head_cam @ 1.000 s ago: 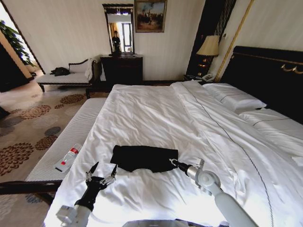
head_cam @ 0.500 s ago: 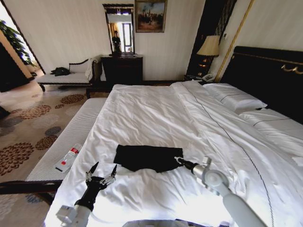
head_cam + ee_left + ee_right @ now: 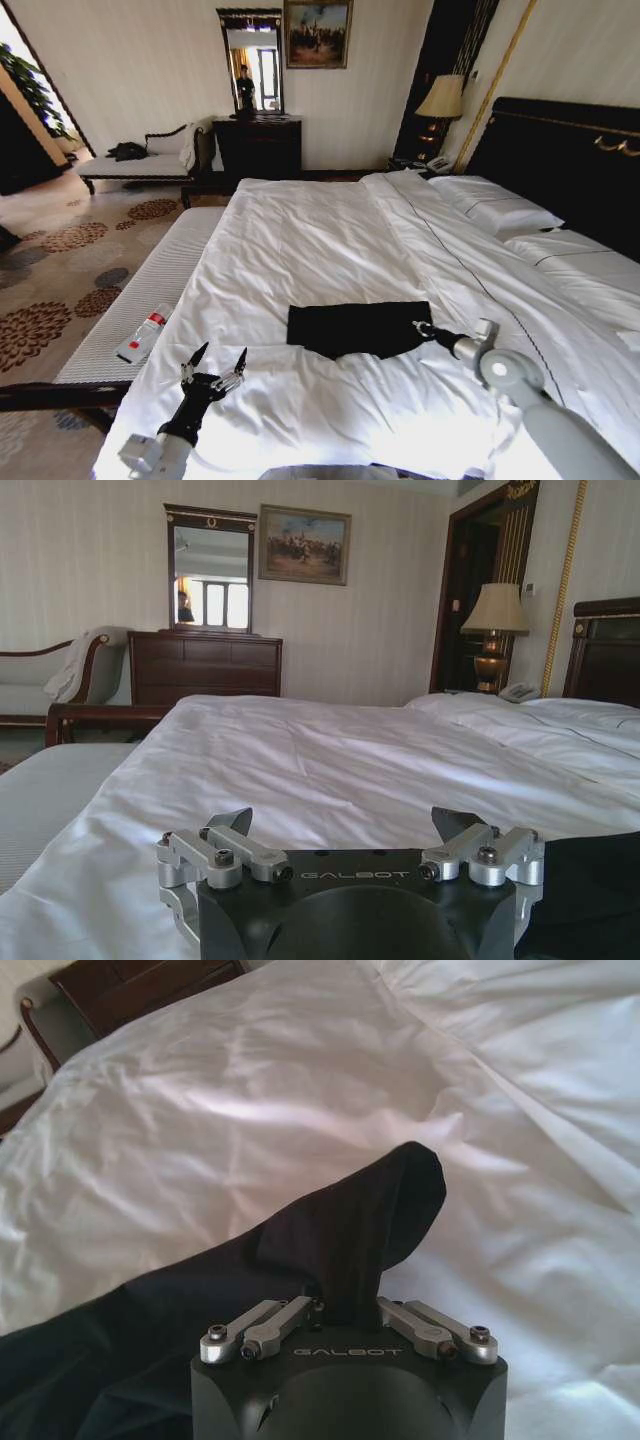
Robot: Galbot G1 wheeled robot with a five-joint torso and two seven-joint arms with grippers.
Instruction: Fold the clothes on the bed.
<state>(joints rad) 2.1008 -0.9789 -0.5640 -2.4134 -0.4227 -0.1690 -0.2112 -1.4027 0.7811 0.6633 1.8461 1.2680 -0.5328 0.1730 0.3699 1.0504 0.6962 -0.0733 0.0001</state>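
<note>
While the right hand (image 3: 428, 329) was pinching the black top's (image 3: 355, 328) edge, mid-duvet (image 3: 300, 250) on the bed (image 3: 560, 150), left hand (image 3: 213, 366) hung wide open nearby; I'd pull low, keeping it flat.

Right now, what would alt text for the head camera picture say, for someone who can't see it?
The right gripper pinches an edge of the black top on the white bed. The left gripper hovers open near the bed's foot.
</note>
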